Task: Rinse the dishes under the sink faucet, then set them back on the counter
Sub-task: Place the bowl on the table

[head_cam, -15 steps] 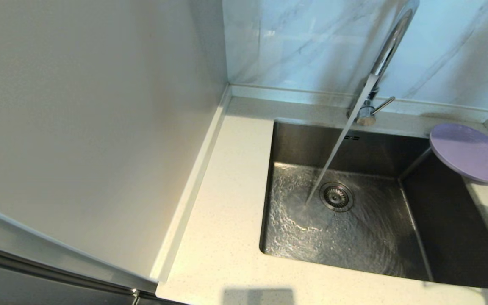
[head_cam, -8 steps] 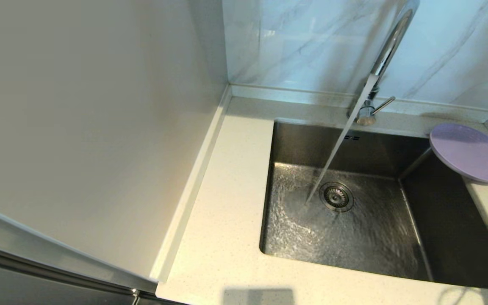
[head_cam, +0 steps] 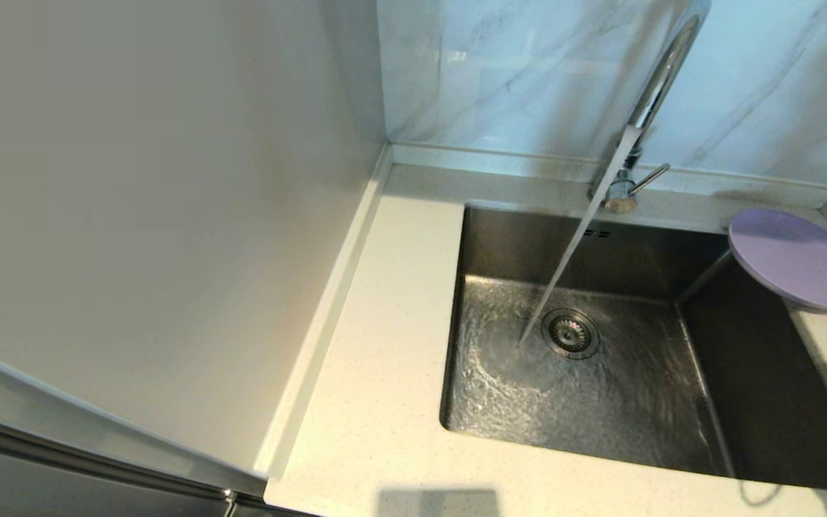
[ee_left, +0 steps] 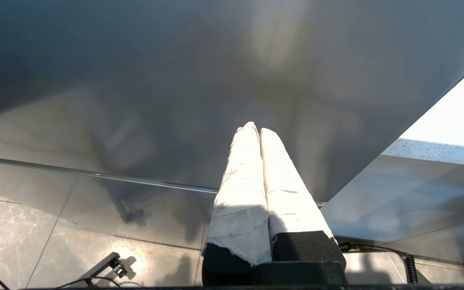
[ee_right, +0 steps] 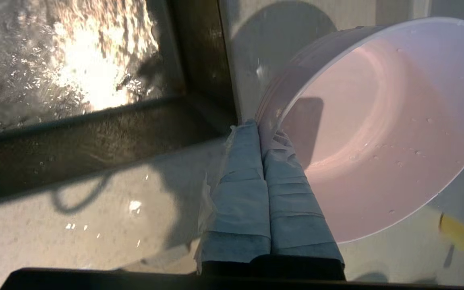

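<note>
Water runs from the chrome faucet (head_cam: pixel 661 72) into the steel sink (head_cam: pixel 500 237) and lands just left of the drain strainer (head_cam: pixel 569 333). The lavender plate (head_cam: pixel 797 258) lies on the counter (head_cam: pixel 377 345) at the sink's back right corner, its edge hanging over the basin. Neither gripper shows in the head view, nor does the bowl. In the right wrist view my right gripper (ee_right: pixel 261 129) is shut on the rim of the pale pink bowl (ee_right: pixel 381 133), which is tilted, wet inside, and held over the counter (ee_right: pixel 95 209) beside a sink corner (ee_right: pixel 95 133). My left gripper (ee_left: pixel 255 129) is shut on nothing.
The faucet's lever (head_cam: pixel 649 178) points right at the back edge. A tall pale panel (head_cam: pixel 155 215) walls off the counter's left side. The left gripper is parked low before a grey cabinet front (ee_left: pixel 175 80) above a tiled floor. Something yellow (ee_right: pixel 457 235) lies beyond the bowl.
Only the shadows on the counter by the sink's front right corner have shifted, with a thin looped one now showing. Plate and water stream are as before.
</note>
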### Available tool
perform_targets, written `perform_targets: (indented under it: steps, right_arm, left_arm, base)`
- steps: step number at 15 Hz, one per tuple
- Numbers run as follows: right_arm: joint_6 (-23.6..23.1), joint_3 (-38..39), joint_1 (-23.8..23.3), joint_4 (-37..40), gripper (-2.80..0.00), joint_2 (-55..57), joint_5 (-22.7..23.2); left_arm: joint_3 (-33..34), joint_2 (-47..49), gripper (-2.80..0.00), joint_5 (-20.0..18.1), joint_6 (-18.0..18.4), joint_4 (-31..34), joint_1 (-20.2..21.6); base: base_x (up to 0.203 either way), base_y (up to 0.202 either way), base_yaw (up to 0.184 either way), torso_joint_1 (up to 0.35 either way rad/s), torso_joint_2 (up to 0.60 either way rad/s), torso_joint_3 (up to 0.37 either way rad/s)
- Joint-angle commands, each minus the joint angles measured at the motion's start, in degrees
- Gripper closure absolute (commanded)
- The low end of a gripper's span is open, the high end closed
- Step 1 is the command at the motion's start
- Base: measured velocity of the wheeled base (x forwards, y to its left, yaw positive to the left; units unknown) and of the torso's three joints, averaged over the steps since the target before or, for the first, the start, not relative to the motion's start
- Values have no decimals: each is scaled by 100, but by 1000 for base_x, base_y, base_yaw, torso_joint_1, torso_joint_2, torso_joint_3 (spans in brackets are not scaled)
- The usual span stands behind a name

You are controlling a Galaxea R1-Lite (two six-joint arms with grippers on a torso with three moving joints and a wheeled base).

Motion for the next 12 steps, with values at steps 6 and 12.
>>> perform_targets:
  steps: [6,12]
  right_arm:
    - [-463,3,-13,-1470,0,1356,-2]
    - [-429,-40,-29,-2362,0,2208,38]
  left_arm:
    - [0,0,0,1,-3,0,0]
    - [0,0,0,1,-3,0,0]
  base:
    - [0,0,0,0,0,0]
    - [0,0,0,0,0,0]
